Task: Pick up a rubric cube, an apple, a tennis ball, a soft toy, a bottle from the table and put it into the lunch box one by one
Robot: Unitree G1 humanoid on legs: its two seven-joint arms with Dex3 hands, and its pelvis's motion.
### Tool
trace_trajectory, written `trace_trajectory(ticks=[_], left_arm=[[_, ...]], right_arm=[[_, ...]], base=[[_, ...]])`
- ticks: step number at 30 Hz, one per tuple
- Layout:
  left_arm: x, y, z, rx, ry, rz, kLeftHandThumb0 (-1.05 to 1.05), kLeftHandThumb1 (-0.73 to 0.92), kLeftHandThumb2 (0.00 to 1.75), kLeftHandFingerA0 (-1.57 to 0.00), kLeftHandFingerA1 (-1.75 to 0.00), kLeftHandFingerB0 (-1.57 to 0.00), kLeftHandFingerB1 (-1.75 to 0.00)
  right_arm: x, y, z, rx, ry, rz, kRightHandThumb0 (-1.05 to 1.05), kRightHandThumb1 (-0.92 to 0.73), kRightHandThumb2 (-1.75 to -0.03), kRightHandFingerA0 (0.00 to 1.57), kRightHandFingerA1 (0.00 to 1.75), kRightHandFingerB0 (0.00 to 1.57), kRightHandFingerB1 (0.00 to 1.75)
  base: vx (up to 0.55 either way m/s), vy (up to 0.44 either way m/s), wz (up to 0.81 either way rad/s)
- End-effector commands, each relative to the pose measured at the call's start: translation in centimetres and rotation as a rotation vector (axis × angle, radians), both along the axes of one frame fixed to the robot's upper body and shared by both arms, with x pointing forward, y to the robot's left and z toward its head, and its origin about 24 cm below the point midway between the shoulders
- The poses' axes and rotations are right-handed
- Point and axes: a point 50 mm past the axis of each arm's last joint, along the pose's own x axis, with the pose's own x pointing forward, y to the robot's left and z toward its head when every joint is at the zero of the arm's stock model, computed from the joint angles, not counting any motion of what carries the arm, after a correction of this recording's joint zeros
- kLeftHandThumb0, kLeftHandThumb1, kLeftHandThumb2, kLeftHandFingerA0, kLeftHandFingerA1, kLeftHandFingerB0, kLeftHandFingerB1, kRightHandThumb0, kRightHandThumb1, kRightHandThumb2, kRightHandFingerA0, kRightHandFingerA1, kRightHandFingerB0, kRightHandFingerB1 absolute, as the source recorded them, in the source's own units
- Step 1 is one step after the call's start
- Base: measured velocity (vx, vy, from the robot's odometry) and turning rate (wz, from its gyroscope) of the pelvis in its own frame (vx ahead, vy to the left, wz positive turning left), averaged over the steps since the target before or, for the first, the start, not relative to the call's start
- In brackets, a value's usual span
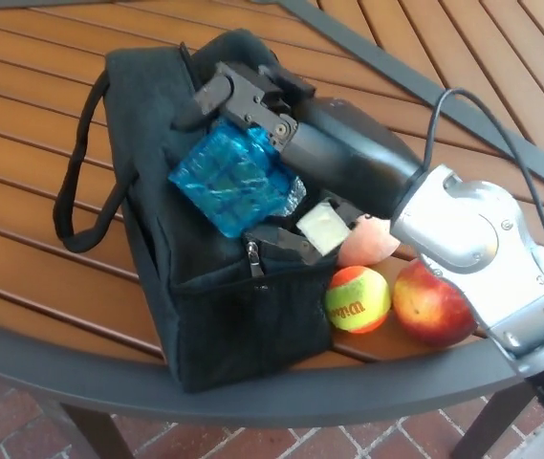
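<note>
One item is going in: the right hand (252, 115) grips the blue cube (233, 182) over the lunch box (205, 306) mouth, positioned for release; the apple (432, 302), tennis ball (356, 298) and soft toy (367, 244) wait beside the box.

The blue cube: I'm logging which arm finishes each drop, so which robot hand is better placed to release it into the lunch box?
Right. The right robot hand already holds the blue cube at the lunch box opening. The left hand is not in view.
</note>
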Motion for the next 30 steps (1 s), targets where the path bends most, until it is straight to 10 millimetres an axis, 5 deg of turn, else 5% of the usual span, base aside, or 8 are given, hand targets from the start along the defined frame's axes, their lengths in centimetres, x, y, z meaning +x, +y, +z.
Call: trace_trajectory(ticks=[1,3,4,11,12,23,24,30], left_arm=[[0.0,0.5,0.5,0.037,-0.038,-0.012,0.18,0.47,1.34,-1.11,-1.31,-0.99,-1.16],[0.0,0.5,0.5,0.037,-0.038,-0.013,0.18,0.47,1.34,-1.11,-1.31,-0.99,-1.16],[0.1,0.4,0.4,0.029,-0.039,-0.002,0.19,0.48,1.34,-1.10,-1.34,-0.98,-1.17],[0.1,0.3,0.5,0.028,-0.044,-0.012,0.22,0.43,1.44,-1.11,-1.35,-0.98,-1.18],[0.0,0.3,0.5,0.028,-0.038,-0.014,0.17,0.46,1.33,-1.11,-1.33,-0.97,-1.16],[-0.2,0.3,0.2,0.026,-0.026,-0.014,0.21,0.52,1.23,-1.15,-1.20,-1.02,-1.08],[-0.4,0.3,0.2,0.029,-0.019,-0.021,0.18,0.51,1.19,-1.11,-1.17,-0.97,-1.04],[-0.8,0.1,0.3,0.026,-0.010,-0.027,0.18,0.44,1.35,-0.98,-1.37,-0.93,-1.15]], right_arm=[[0.8,-1.3,-2.0,-0.135,0.059,-0.065,-0.12,-0.54,-1.06,0.88,1.69,0.80,1.43],[0.8,-1.3,-2.0,-0.137,0.059,-0.066,-0.12,-0.54,-1.06,0.88,1.69,0.80,1.43],[0.9,-1.2,-2.0,-0.137,0.053,-0.061,-0.15,-0.61,-0.91,0.87,1.28,0.73,0.62],[1.4,-0.4,-1.4,-0.140,0.018,-0.064,-0.17,-0.59,-0.85,0.90,1.60,0.76,0.77],[1.7,-0.2,-1.0,-0.121,0.027,-0.073,-0.11,-0.60,-1.00,0.84,1.71,0.69,1.52],[2.3,1.5,0.1,-0.013,0.010,-0.092,-0.14,-0.55,-1.14,1.18,1.40,0.87,1.20],[2.6,1.5,0.4,-0.028,-0.005,-0.126,-0.04,-0.59,-0.79,0.47,1.04,0.67,0.65],[3.4,1.3,1.0,-0.098,-0.066,-0.226,-0.11,-0.48,-1.00,0.10,0.54,0.22,0.54]], base=[[0.00,0.000,0.00],[0.00,0.000,0.00],[0.00,0.000,0.00],[0.00,0.000,0.00],[0.00,0.000,0.00],[0.00,0.000,0.00],[0.00,0.000,0.00],[0.00,0.000,0.00]])
